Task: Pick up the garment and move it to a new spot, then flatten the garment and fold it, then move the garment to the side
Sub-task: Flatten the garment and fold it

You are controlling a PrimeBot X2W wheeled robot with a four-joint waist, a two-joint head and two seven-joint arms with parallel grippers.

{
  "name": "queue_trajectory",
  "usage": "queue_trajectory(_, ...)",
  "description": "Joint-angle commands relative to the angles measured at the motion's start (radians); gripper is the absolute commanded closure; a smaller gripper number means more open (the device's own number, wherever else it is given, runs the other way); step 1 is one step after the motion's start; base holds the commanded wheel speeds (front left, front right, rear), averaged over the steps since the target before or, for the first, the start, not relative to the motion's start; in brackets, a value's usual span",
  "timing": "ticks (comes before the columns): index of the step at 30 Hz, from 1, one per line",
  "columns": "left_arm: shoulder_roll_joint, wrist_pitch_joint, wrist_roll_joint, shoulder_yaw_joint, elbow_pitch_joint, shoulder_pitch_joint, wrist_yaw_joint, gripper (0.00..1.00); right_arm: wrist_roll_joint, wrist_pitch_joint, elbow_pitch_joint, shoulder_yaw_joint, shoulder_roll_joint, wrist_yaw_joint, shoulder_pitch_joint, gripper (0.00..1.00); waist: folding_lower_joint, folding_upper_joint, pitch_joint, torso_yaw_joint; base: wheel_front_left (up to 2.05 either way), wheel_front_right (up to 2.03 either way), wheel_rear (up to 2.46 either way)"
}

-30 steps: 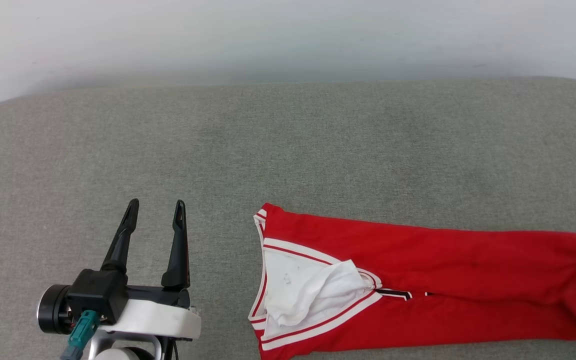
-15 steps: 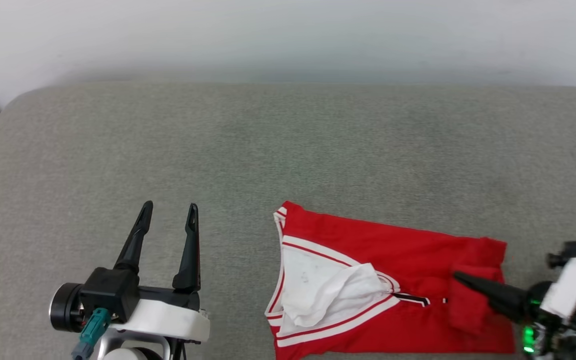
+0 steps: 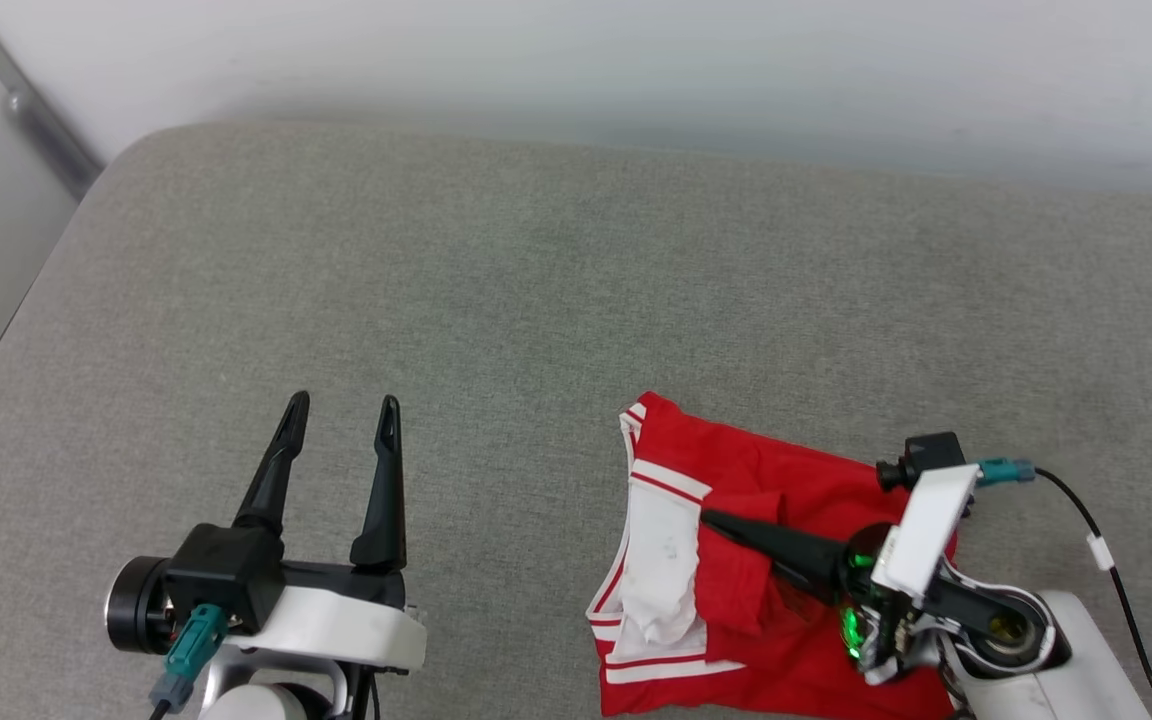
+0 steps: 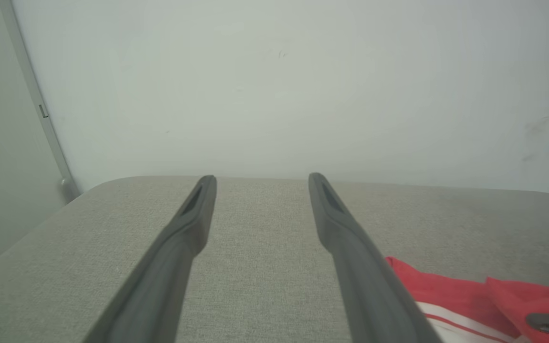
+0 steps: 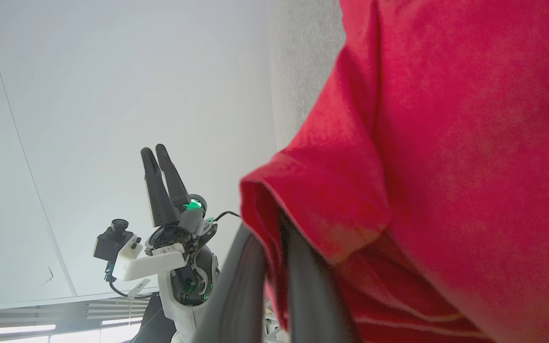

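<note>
Red garment (image 3: 776, 485), lower right of frame, partly folded: right fingers (image 3: 766, 545), clamped on its hem, hold it near the collar. Left fingers (image 3: 383, 470) apart, idle. Side move remains.

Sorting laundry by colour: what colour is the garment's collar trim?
White with red stripes, on the red garment; head view shows it best.

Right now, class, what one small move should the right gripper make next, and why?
Probably lower and release: the right gripper is shut on a red edge of the garment, doubled over near the collar end, so setting it down likely finishes this fold.
</note>
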Motion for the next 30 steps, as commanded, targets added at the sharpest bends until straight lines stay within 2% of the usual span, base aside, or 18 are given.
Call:
queue_trajectory(1, -0.002, -0.006, -0.004, 0.001, 0.004, -0.019, -0.004, 0.00, -0.006, -0.034, 0.001, 0.016, 0.001, 0.000, -0.023, 1.00, 0.0000, 0.0000, 0.009, 0.009, 0.00, 0.00, 0.00)
queue_trajectory(3, -0.006, -0.010, -0.006, 0.001, 0.010, -0.020, -0.008, 0.00, -0.014, -0.084, 0.013, 0.055, 0.001, 0.000, -0.032, 1.00, 0.0000, 0.0000, 0.015, 0.013, 0.00, 0.00, 0.00)
queue_trajectory(4, -0.008, -0.011, -0.007, 0.000, 0.014, -0.023, -0.009, 0.00, -0.030, -0.116, 0.017, 0.065, 0.001, 0.000, -0.040, 0.68, 0.0000, 0.0000, 0.018, 0.015, 0.00, 0.00, 0.00)
queue_trajectory(5, -0.010, -0.013, -0.006, -0.001, 0.016, -0.026, -0.010, 0.00, -0.050, -0.148, 0.020, 0.075, 0.001, 0.000, -0.048, 0.00, 0.0000, 0.0000, 0.021, 0.016, 0.00, 0.00, 0.00)
queue_trajectory(11, -0.013, -0.019, -0.001, 0.001, 0.029, -0.034, -0.007, 0.00, -0.098, -0.201, 0.012, 0.119, -0.002, 0.000, -0.068, 0.00, 0.0000, 0.0000, 0.026, 0.008, 0.00, 0.00, 0.00)
queue_trajectory(17, -0.008, -0.020, 0.002, 0.002, 0.037, -0.037, -0.005, 0.00, -0.211, -0.234, -0.099, 0.194, -0.076, 0.000, -0.067, 0.00, 0.0000, 0.0000, 0.019, -0.015, 0.00, 0.00, 0.00)
queue_trajectory(24, 0.002, -0.017, 0.001, 0.010, 0.041, -0.016, 0.013, 0.00, -0.536, -0.397, -0.227, 0.271, -0.244, 0.000, -0.033, 0.00, 0.0000, 0.0000, -0.004, -0.053, 0.00, 0.00, 0.00)
queue_trajectory(26, 0.003, -0.017, -0.001, 0.013, 0.042, -0.013, 0.015, 0.00, -0.642, -0.452, -0.231, 0.246, -0.281, 0.000, -0.018, 0.00, 0.0000, 0.0000, -0.011, -0.066, 0.00, 0.00, 0.00)
queue_trajectory(30, 0.008, -0.018, -0.009, 0.021, 0.050, 0.007, 0.024, 0.00, -0.826, -0.544, -0.252, 0.159, -0.310, 0.000, 0.023, 0.00, 0.0000, 0.0000, -0.025, -0.096, 0.00, 0.00, 0.00)
